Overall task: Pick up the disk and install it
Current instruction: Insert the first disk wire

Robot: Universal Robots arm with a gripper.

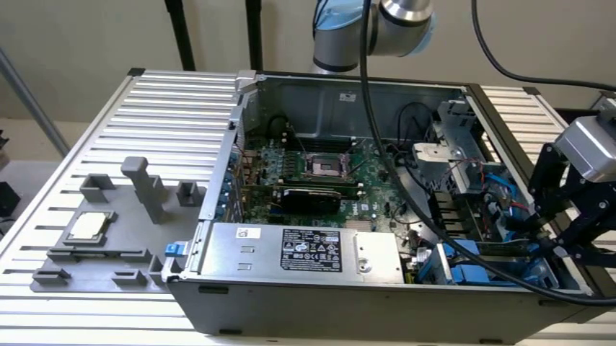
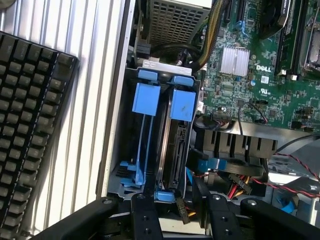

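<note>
Hand (image 2: 172, 196) hangs over the drive bay at the corner of the open computer case (image 1: 337, 306), at the exterior view's right. Its fingers (image 2: 145, 215) stand apart. The disk (image 2: 175, 150) sits edge-up in a slot of the bay, directly beneath the hand. Its near end, with a blue tab, lies between the two fingers. A gap with coloured wires showing through separates the disk from one finger. The other finger is just beside the frame; contact there cannot be judged.

- Beside the disk, off the hand's one flank: a second blue frame (image 2: 145, 100) in the neighbouring slot.
- Beyond the far end of the disk from the hand: the meshed end of the grey power supply (image 1: 298, 249).
- Green motherboard (image 2: 265, 85) lies off the hand's other flank.
- Black keyboard (image 2: 30, 125) rests on the ribbed surface (image 1: 115, 130) outside the case wall, well apart from the hand.
</note>
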